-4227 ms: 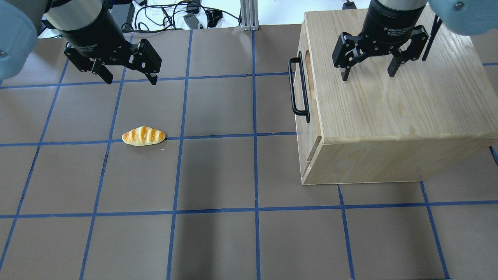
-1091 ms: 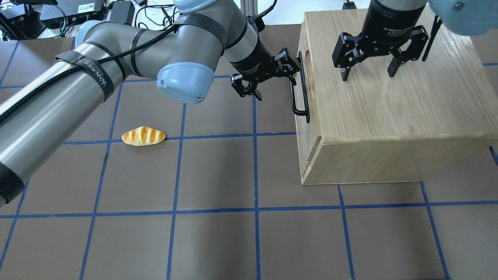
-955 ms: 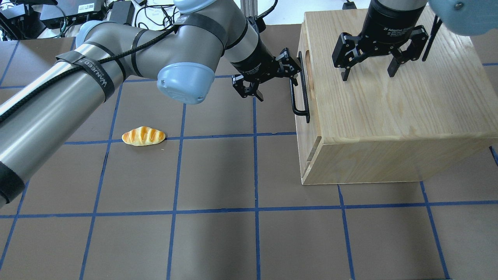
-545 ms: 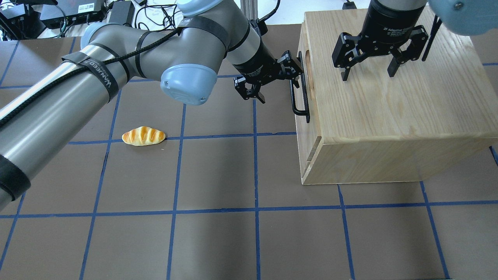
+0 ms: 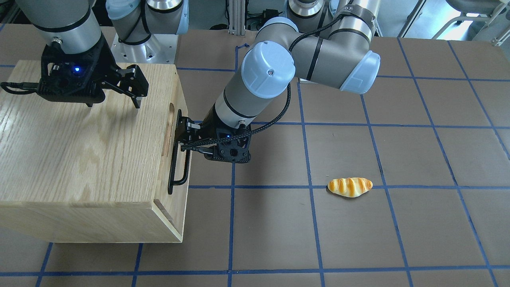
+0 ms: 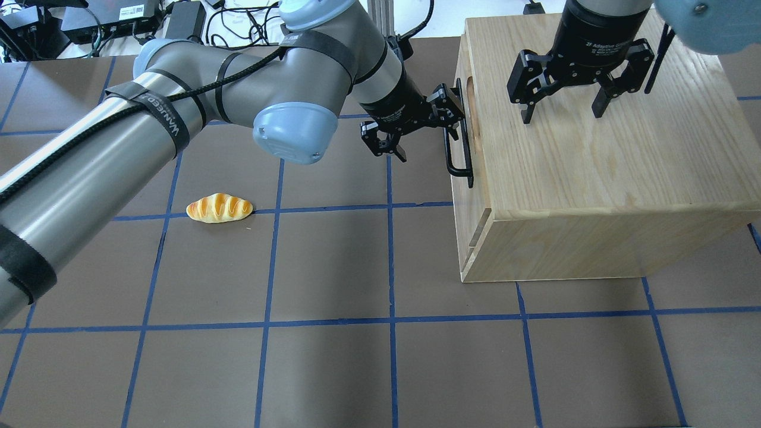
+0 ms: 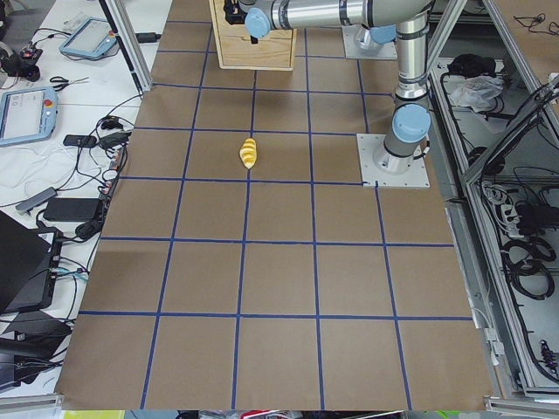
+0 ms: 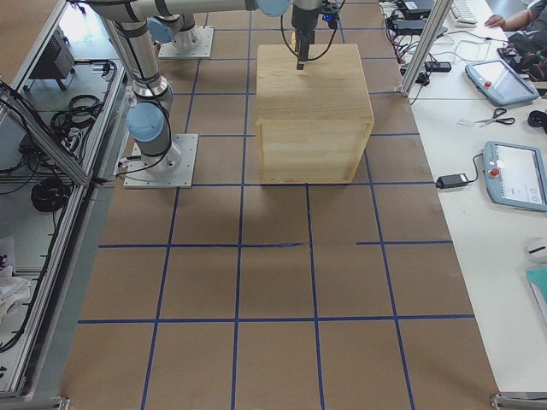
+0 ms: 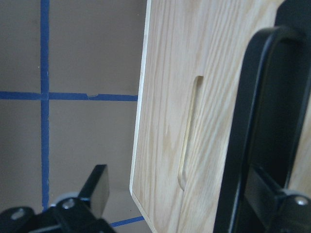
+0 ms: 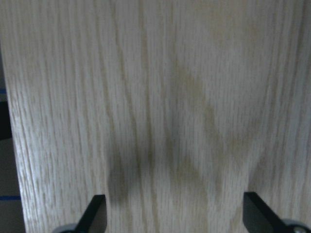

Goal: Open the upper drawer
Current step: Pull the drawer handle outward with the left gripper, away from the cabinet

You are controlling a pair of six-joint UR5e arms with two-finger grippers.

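The upper drawer (image 6: 475,172) is the light oak front of the cabinet and looks closed. Its front faces the table's middle. It has a long black bar handle (image 6: 458,142) and an oval slot (image 9: 190,131). My left gripper (image 6: 423,128) is open at the far end of the handle (image 5: 177,167). In the left wrist view the bar (image 9: 248,121) sits beside one of its fingers (image 9: 274,199), with nothing clamped. My right gripper (image 6: 562,112) is open and empty just above the cabinet top (image 10: 160,97).
A striped bread roll (image 6: 219,208) lies on the brown gridded mat, well away from the cabinet on its handle side; it also shows in the front view (image 5: 350,187). The oak cabinet casing (image 8: 312,111) stands on the robot's right half. Cables and boxes lie beyond the far edge.
My left arm has swung in from the far left to the drawer handle. In the last second it edged closer to the bar. The right gripper and the drawer have not moved.
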